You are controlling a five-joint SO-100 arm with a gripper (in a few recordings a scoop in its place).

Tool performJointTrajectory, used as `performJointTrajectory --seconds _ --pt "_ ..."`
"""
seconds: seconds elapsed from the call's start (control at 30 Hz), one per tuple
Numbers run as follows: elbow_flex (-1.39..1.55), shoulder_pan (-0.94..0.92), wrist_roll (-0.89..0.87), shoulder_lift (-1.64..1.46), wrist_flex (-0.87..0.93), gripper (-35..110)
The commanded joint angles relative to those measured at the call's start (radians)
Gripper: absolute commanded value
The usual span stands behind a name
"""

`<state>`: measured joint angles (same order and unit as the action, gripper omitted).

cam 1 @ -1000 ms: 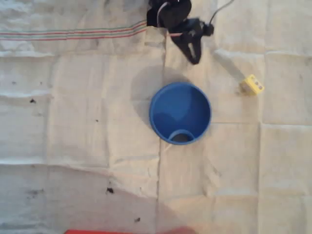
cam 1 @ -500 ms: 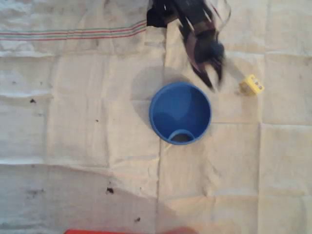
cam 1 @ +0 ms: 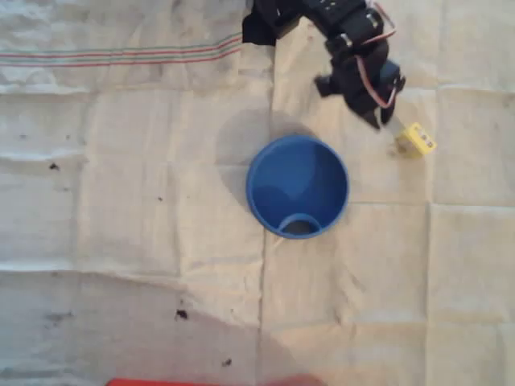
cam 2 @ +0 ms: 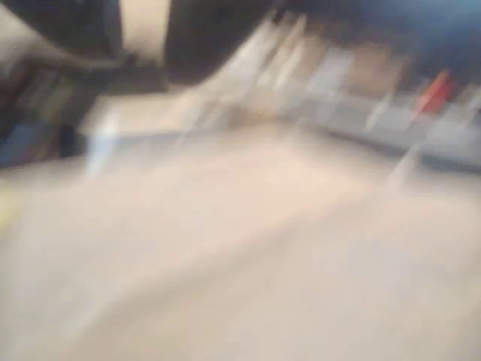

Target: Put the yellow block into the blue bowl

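Black arm (cam 1: 322,24) reaches down from the cloth-covered table's (cam 1: 121,241) top edge in the overhead view, its gripper (cam 1: 376,119) hanging just beside the yellow block (cam 1: 416,140) near the right edge. Jaw spread cannot be told. Blue bowl (cam 1: 297,186) sits mid-table, apart from both.

In the overhead view, the blue bowl (cam 1: 297,186) is deep blue, the yellow block (cam 1: 416,139) bright yellow with small dark marks. The arm's end effector (cam 1: 376,121) is black. A creased off-white cloth (cam 1: 121,201) bears thin red and green stripes.
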<state>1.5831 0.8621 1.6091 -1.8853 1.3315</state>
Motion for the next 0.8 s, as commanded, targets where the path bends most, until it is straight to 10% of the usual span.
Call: performJointTrajectory --seconds 0.0,0.77 --pt "-0.072 0.015 0.012 -0.018 0.009 5" --pt "-0.072 0.015 0.015 0.153 -0.081 26"
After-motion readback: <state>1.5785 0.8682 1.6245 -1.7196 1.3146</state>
